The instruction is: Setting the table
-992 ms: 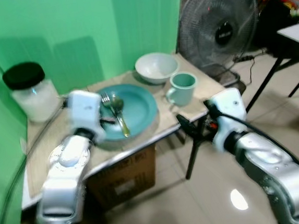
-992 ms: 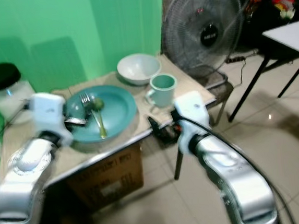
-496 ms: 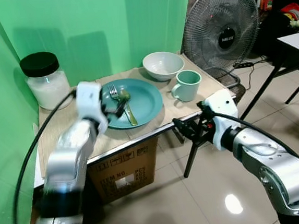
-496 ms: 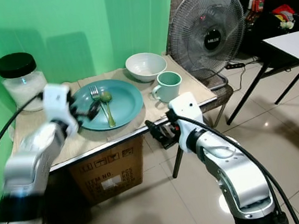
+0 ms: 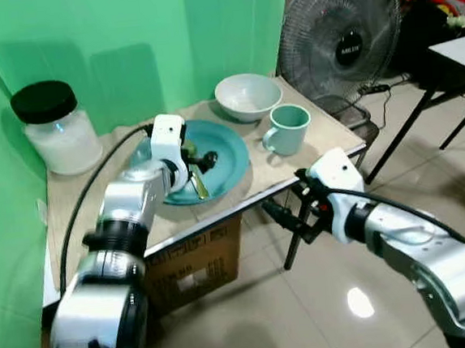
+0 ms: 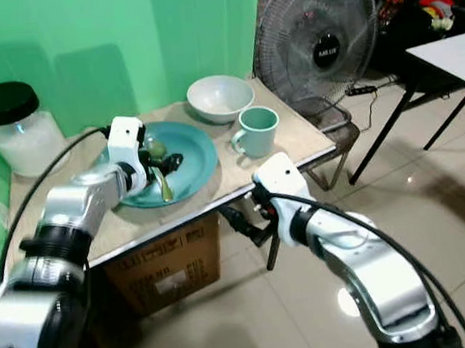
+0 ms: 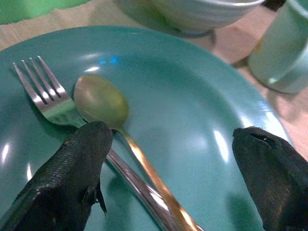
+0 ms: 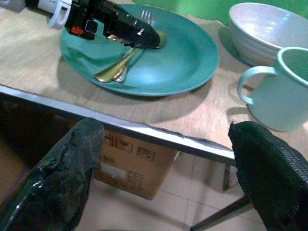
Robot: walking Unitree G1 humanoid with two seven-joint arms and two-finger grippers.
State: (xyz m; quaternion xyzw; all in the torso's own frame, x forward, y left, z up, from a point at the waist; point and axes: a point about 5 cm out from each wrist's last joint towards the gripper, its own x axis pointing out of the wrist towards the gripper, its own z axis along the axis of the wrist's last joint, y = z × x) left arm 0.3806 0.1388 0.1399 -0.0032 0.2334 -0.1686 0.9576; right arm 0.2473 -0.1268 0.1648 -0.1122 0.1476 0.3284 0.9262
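Left arm: bent at the elbow and reaching forward over the table (image 5: 80,205). Left gripper (image 5: 199,160) low over the teal plate (image 5: 226,152), fingers (image 7: 72,180) spread wide and holding nothing.

Fork (image 7: 48,98) and gold spoon (image 7: 102,102): side by side in the plate, directly under the left gripper. Both handles run back between its fingers; one fingertip sits just over the fork's handle. Whether it touches cannot be told.

Right arm: held out in front of the table's near edge, higher than the tabletop. Right gripper (image 5: 279,218) released, fingers (image 8: 55,178) set wide apart, gripping nothing.

Mint mug (image 5: 286,129) and white bowl (image 5: 248,97): on the table beyond the right gripper, the bowl farther off, the mug just beside the plate.

Black-lidded jar (image 5: 52,128): at the table's far corner, well away from the left gripper.

Writing: cardboard box (image 5: 191,261) under the table bears printed labels, too small to read. Fan (image 5: 338,36) hub badge reads MILUX.

Cut off: the handle ends of the cutlery in the left wrist view.
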